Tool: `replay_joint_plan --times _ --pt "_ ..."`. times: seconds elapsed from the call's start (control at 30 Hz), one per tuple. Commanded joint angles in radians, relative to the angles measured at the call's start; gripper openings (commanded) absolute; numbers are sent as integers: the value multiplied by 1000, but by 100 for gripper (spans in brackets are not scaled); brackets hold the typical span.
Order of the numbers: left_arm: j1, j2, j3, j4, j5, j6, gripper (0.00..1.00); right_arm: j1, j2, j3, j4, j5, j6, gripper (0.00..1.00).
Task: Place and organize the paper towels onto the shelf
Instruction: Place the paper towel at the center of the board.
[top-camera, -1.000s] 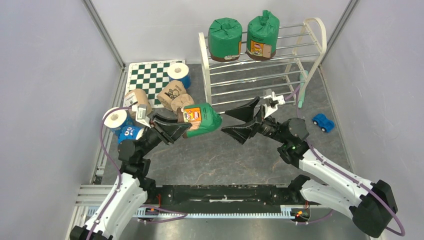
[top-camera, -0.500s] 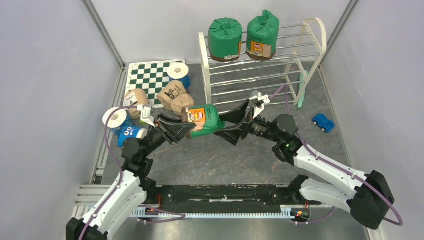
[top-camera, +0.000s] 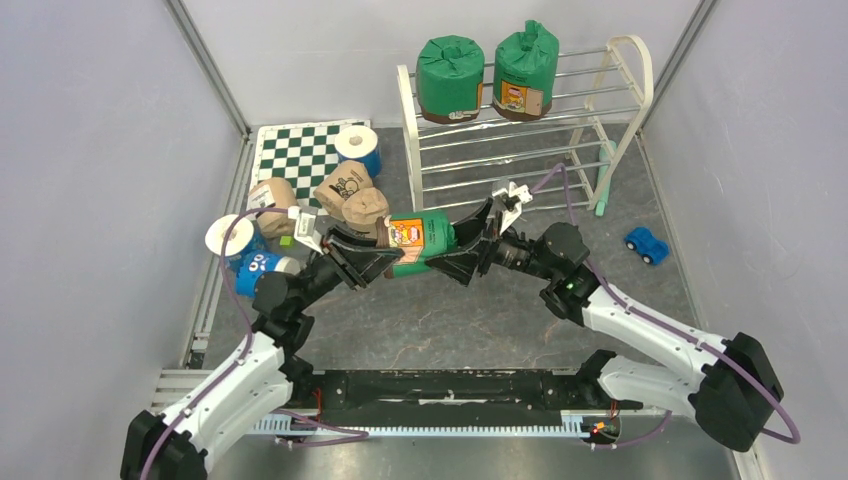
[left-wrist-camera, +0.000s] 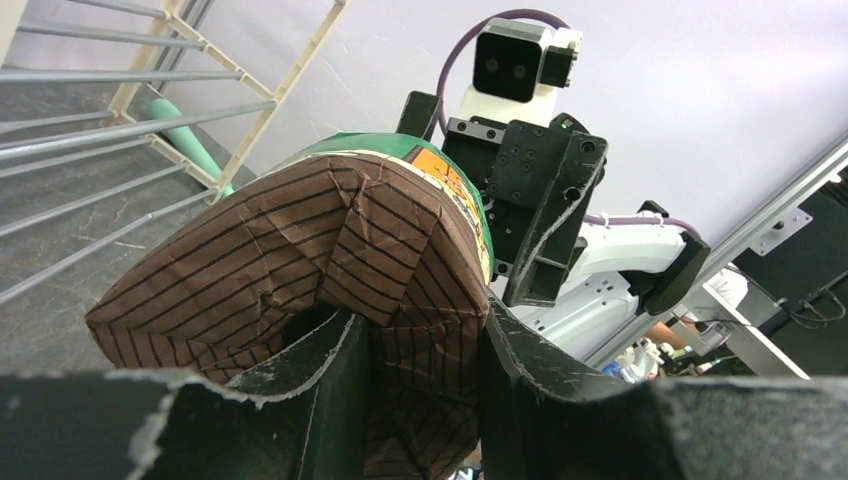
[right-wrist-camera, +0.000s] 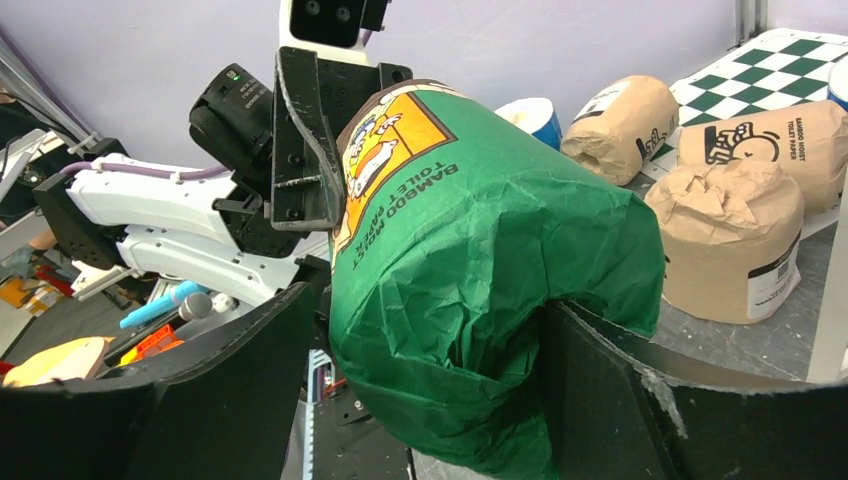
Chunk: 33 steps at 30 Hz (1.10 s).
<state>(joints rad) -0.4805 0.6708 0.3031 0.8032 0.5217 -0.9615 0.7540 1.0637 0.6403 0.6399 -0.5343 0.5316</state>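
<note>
Right wrist view:
- Green paper-wrapped cylindrical roll (right-wrist-camera: 480, 260): black capitals run along side, next to orange cartoon panel (right-wrist-camera: 385, 150). Reads "BAMBOO", then word probably "MOIST", then "TOILET PAPER".
- Tan paper-wrapped roll lying on side (right-wrist-camera: 745, 145): small black capitals beside black drawing, "BAMBOO … TOILET PAPER". Middle word not clear.
- Nearer tan paper-wrapped upright roll (right-wrist-camera: 725, 240): white barcode sticker (right-wrist-camera: 772, 280), digits too small to read.

Top view:
- Upright green-wrapped roll with twisted top (top-camera: 525, 65): orange label, print too small to read.
</note>
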Motion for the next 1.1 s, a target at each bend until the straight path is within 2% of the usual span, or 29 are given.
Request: replay_joint_plan --times 0.0,0.17,0.3,0.43,0.5,0.53,0.67,0.77,0.83,0.93,1.07 --pt "-59 40 58 78 -11 96 40 4 6 68 55 -60 4 76" --pt "-107 73 82 41 6 153 49 4 21 94 -18 -82 -41 58" --pt "-112 67 107 -57 33 207 65 4 14 117 -111 -90 -124 36" --pt "-110 19 132 -234 17 285 90 2 -13 136 -226 -77 -237 16" --pt "-111 -9 167 -385 -11 356 98 1 -34 140 -289 -55 -295 9" --pt "-110 -24 188 -463 -38 386 100 0 -45 143 -328 -42 -325 7" --pt "-110 -63 330 -850 -169 537 100 -1 -77 175 -571 62 -521 1" --pt "-110 -59 464 -1152 -313 672 100 -1 -43 229 -804 154 -688 1" --pt "-111 -41 541 -1280 -390 737 100 0 12 271 -943 181 -764 2" --pt "-110 -7 592 -1362 -393 793 100 9 110 335 -1097 237 -840 0" --pt "-110 27 555 -1325 -233 835 100 37 208 391 -1193 288 -934 0"
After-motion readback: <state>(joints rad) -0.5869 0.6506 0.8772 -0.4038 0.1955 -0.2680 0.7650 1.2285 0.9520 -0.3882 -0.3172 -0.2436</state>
